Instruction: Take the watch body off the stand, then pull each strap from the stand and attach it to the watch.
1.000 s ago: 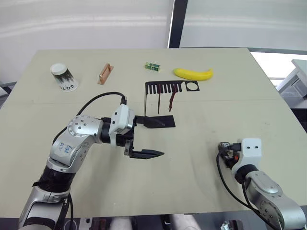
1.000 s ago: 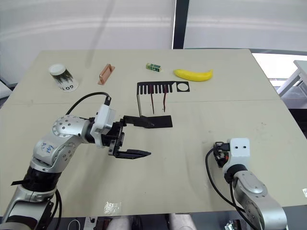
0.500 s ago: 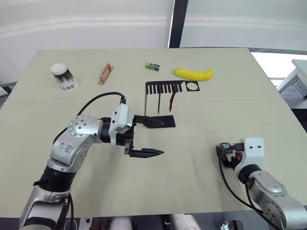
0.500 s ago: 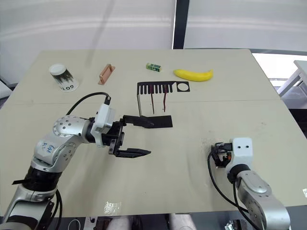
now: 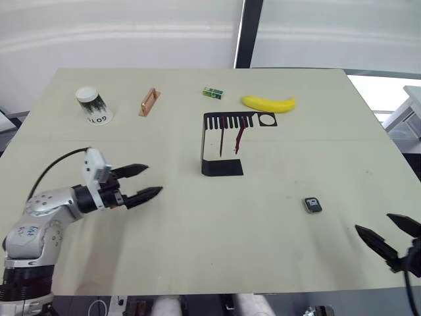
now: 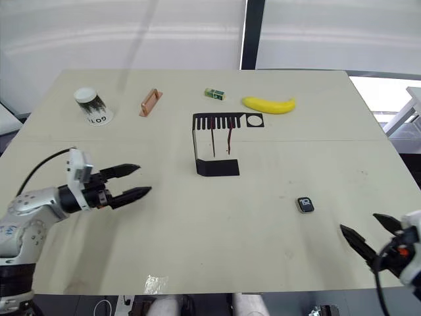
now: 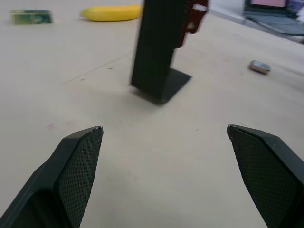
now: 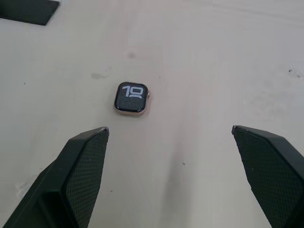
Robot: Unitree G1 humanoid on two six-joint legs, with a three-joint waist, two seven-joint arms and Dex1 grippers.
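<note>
The watch body (image 5: 313, 205) lies flat on the table (image 5: 263, 250), face up, to the right of and nearer than the stand (image 5: 222, 141), well apart from it. Two dark-red straps (image 5: 235, 137) hang from the stand's slotted top plate. The left gripper (image 5: 143, 182) hovers spread and empty at the near left. The right gripper (image 5: 388, 237), also spread and empty, sits at the near right, just short of the watch body.
</note>
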